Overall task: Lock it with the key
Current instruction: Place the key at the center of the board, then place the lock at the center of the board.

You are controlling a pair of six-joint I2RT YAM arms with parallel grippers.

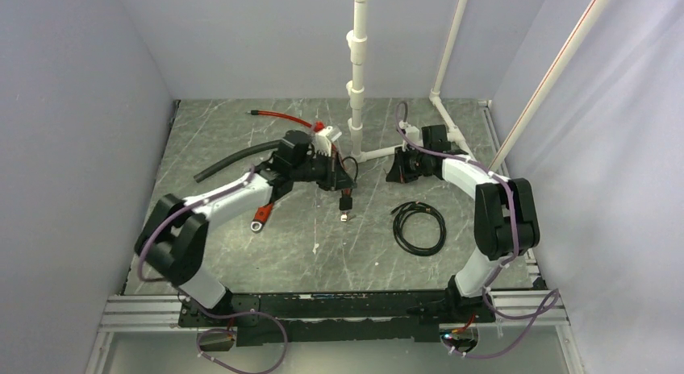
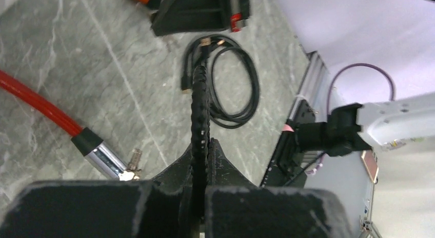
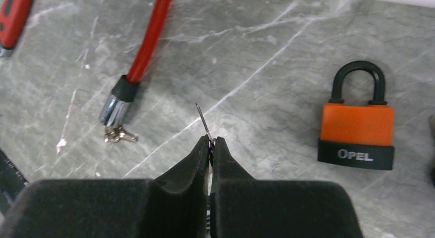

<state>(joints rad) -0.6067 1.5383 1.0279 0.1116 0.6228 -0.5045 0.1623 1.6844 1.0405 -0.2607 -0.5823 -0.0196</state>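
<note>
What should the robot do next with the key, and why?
Probably move the left gripper over toward the padlock. It is shut on the cord, with the key lying on the table below, while the padlock lies flat on the table, apart from the key.

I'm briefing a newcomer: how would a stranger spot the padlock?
In the right wrist view, look on the grey marbled table, right of the shut fingers. The padlock lies flat there: the only orange body, with a black shackle and OPEL lettering.
</note>
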